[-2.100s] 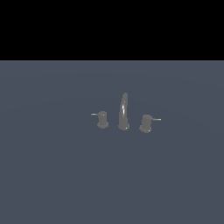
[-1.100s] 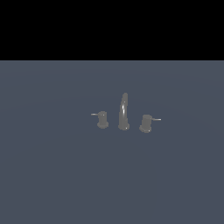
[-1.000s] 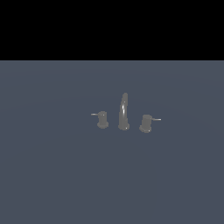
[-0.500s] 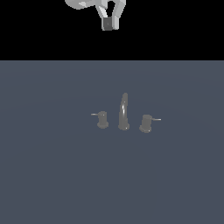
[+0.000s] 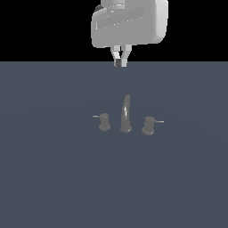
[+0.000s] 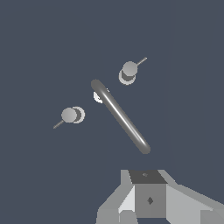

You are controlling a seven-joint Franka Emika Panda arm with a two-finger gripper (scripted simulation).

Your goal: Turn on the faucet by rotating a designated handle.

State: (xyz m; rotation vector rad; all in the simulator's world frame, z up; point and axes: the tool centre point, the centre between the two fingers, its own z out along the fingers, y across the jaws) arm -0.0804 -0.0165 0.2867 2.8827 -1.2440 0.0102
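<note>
Tool (image 5: pixel 119 63), fingers pinched together and empty, hangs high above the handle (image 5: pixel 148 125).

A flat slate-grey surface (image 5: pixel 53 178) carries one faucet (image 5: pixel 126 115). Its tall curved spout stands in the middle, a small upright knob (image 5: pixel 104 121) on the exterior view's left, the tilted handle (image 5: pixel 148 125) on the right.

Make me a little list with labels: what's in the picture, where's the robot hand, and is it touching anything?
faucet: grey, tall curved spout between two stubby knobs
handle: tilted knob on the exterior view's right, thin rod pointing outward
other knob: exterior view's left, rod pointing the opposite way
gripper: high above the spout, fingers close together
touching: nothing
floor: plain dark blue-grey
</note>
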